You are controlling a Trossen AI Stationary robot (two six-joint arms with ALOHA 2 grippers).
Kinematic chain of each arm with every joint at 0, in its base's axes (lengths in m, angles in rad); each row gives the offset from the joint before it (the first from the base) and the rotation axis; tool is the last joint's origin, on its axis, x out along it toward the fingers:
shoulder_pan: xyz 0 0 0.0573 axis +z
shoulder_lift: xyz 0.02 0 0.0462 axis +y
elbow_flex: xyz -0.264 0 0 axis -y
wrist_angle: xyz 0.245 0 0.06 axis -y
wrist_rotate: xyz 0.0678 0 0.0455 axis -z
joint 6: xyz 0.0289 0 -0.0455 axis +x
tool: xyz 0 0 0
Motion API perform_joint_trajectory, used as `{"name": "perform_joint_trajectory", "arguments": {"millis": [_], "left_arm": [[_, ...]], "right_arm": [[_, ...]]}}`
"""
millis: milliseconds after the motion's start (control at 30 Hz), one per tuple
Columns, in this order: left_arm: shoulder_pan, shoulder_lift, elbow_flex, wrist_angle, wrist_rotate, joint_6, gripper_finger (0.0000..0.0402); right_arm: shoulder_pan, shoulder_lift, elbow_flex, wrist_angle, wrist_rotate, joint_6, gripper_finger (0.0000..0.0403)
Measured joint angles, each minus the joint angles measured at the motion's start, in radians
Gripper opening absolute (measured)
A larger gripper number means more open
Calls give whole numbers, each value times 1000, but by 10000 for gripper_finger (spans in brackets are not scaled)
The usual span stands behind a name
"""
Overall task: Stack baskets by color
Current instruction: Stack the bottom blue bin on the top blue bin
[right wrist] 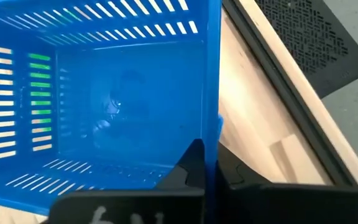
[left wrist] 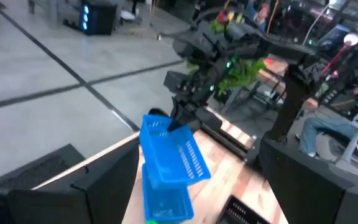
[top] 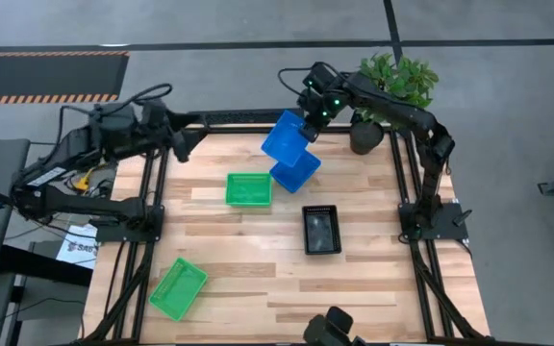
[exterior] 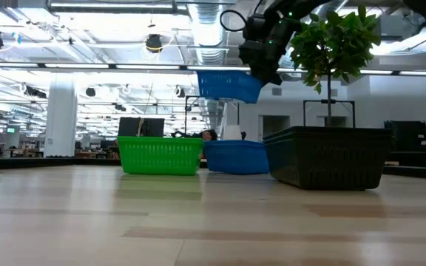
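My right gripper [top: 311, 123] is shut on a blue basket [top: 282, 139] and holds it in the air near the table's far edge. A second blue basket [top: 297, 170] stands on the table just below and nearer. One green basket [top: 248, 189] stands left of that one, and another green basket [top: 178, 288] lies near the front left corner. A black basket [top: 321, 229] sits mid-right. My left gripper [top: 179, 144] waits open at the far left, above the table's edge and clear of everything. My right gripper grips one side wall of the blue basket at its rim [right wrist: 211, 140], one finger [right wrist: 193, 163] inside and the other outside. The fingers slant down from the table's far right. The basket [exterior: 228, 85] hangs tilted and lifted clear, above the blue basket [exterior: 235, 157] on the table.
A potted plant [top: 392, 86] stands on the table's far right corner, close behind the right arm. The black frame rail [top: 229, 120] runs along the far edge. Bare wood lies in the middle and front right of the table [top: 392, 298].
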Motion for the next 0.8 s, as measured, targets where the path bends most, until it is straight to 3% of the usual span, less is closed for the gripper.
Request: {"name": "perform_joint_trajectory", "arguments": {"millis": [367,533,800], "left_arm": [[172,54,0,-7,187,7,320],[198,55,0,-6,205,14,320],[205,55,0,-7,218,8,320]], "right_arm": [[23,0,0,16,-2,49,13],[110,0,50,20,1,82,8],[236,-2,9,-11,135,170,7]]}}
